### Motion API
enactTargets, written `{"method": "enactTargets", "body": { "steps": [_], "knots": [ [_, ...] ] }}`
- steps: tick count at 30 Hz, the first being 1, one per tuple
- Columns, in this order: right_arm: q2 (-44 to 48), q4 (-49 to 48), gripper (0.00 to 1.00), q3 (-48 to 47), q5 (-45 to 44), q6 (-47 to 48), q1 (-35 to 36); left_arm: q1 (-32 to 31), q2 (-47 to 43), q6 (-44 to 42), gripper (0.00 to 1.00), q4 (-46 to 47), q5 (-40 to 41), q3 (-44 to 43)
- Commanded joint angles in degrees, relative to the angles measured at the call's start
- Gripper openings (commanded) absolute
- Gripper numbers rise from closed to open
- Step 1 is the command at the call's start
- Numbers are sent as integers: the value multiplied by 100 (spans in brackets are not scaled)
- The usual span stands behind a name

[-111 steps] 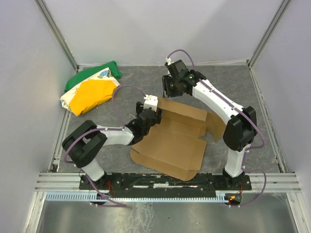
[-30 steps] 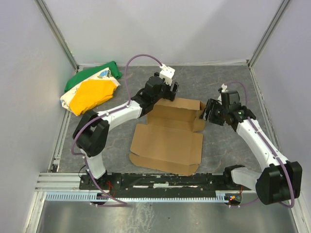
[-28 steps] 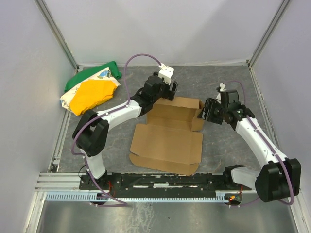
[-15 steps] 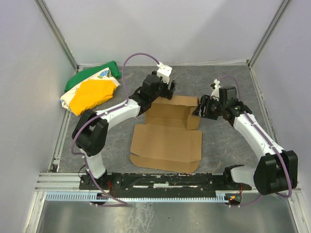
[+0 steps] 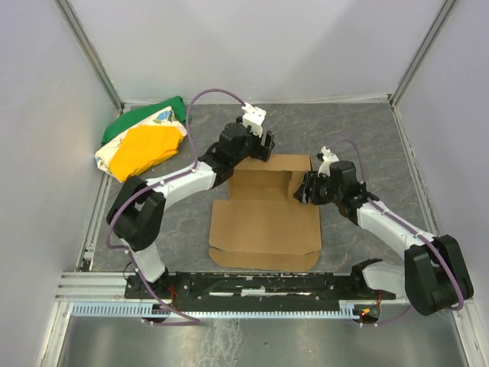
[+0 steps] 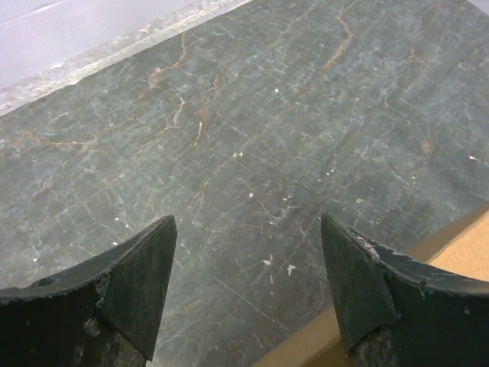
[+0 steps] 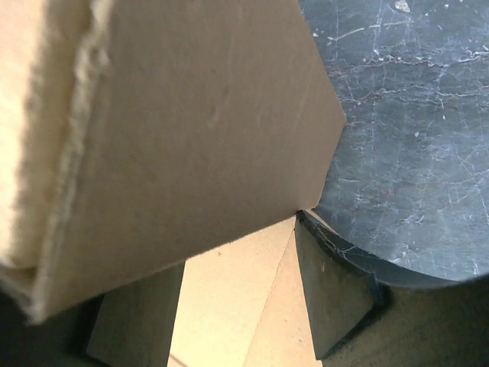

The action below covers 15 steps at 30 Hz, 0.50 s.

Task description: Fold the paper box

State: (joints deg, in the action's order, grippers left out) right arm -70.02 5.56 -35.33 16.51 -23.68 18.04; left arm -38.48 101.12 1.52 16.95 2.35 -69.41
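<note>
The paper box (image 5: 263, 222) is lying in the middle of the grey marbled tabletop (image 5: 367, 130), between the two arms and a little ahead of their bases. Its large brown panel is resting flat on the near side. Its far part is standing up as a low wall (image 5: 267, 170) with a shallow trough in front of it. The left gripper (image 5: 262, 147) is reaching across from the left and hovering at the far edge of the box, just beyond that raised wall. In the left wrist view its two dark fingers (image 6: 141, 283) are spreading wide with only bare tabletop between them. A strip of cardboard edge (image 6: 466, 252) is showing at the lower right, beside the right-hand finger, so these jaws are released and holding nothing. The right gripper (image 5: 304, 189) is pressing in at the far right corner of the box, where a side flap (image 7: 191, 138) is tilting upward. In the right wrist view that flap is filling the upper left, and its lower corner is meeting the inner face of one finger (image 7: 332, 294). The jaws are standing apart with flat cardboard showing in the gap, and they are not clamping anything. A green, yellow and white cloth bundle (image 5: 141, 144) is sitting in the far left corner, well apart from the box.
</note>
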Motion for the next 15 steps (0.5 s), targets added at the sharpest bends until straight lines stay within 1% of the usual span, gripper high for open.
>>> {"method": "enactTargets", "body": {
  "steps": [1, 5, 7, 10, 15],
  "knots": [
    [293, -1572, 66, 576, -749, 104, 186, -10, -301, 210, 82, -74, -317, 226],
    [354, -2346, 66, 993, -1030, 189, 229, -12, -487, 76, 82, -232, -520, 291],
    [389, -2643, 66, 1123, -1098, 131, 256, -7, -640, -67, 82, -244, -480, 382],
    [462, -2634, 66, 1112, -1108, 181, 314, -10, -870, -232, 83, -167, -212, 571],
    [668, -2384, 66, 1001, -1114, 426, 382, -4, -1082, -472, 84, -77, -53, 717]
  ]
}}
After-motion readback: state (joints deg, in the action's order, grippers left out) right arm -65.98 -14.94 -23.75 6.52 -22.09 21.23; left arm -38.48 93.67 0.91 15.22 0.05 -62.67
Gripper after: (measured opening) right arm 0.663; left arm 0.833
